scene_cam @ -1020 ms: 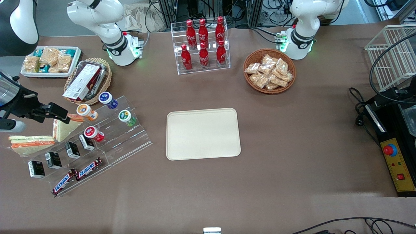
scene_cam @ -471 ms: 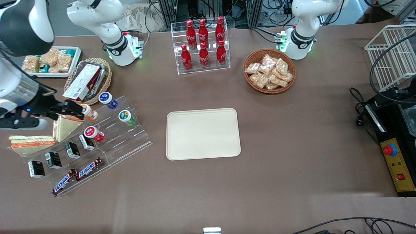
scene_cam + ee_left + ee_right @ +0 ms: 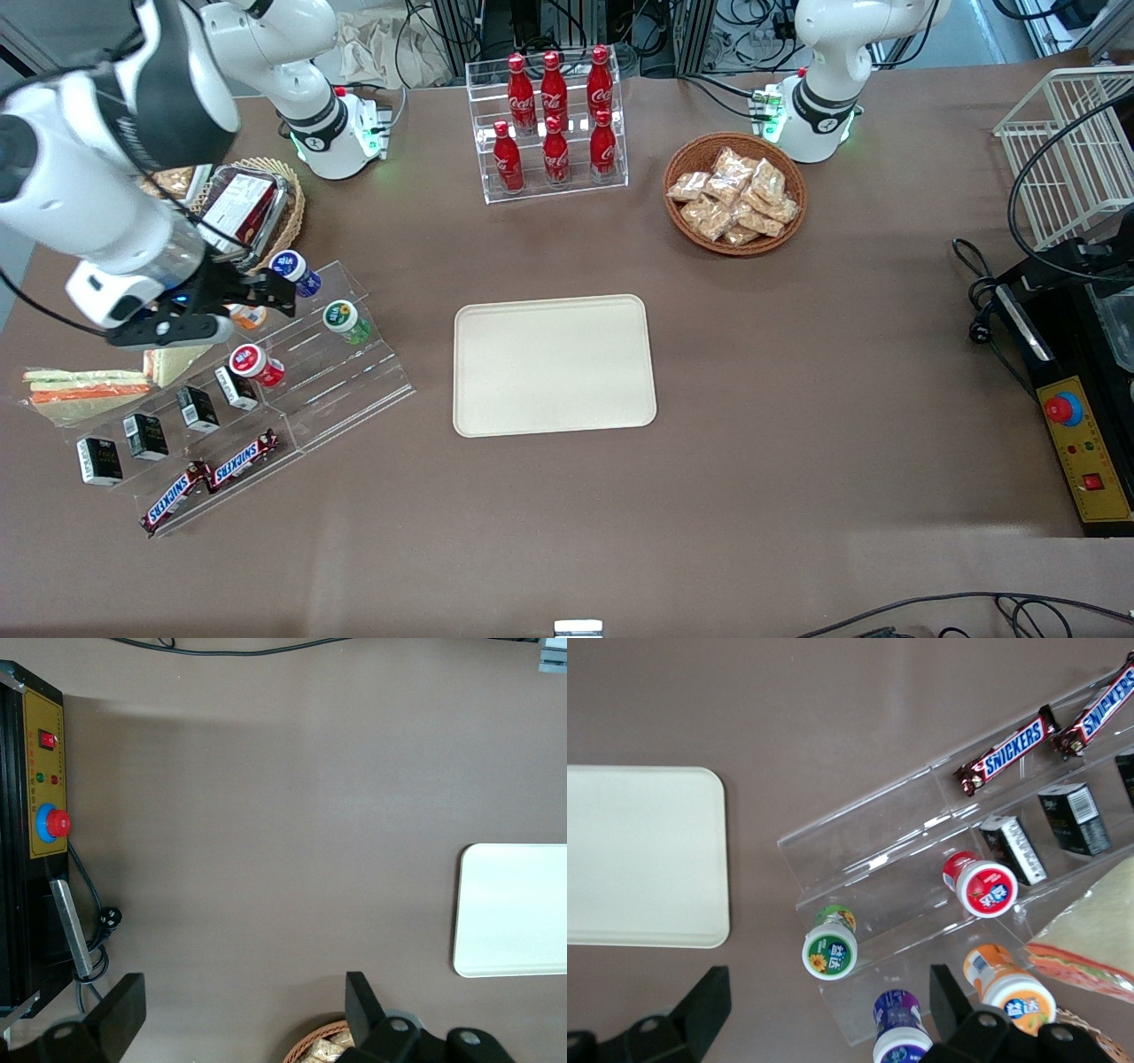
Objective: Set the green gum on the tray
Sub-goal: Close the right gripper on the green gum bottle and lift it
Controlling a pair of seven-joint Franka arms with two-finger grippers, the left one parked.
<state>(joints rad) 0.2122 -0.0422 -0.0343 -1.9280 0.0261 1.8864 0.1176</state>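
Probably the green gum [image 3: 345, 321] is light, stiff and smooth; it stands on the acrylic shelf [image 3: 354, 372] beside the tray [image 3: 554, 365]. Wide-open, empty gripper [image 3: 279, 297] should take its body below the lid.

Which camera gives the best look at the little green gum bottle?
The right wrist view: green gum appears large, label readable, near the open gripper. The front view shows it small. The left wrist view misses it.
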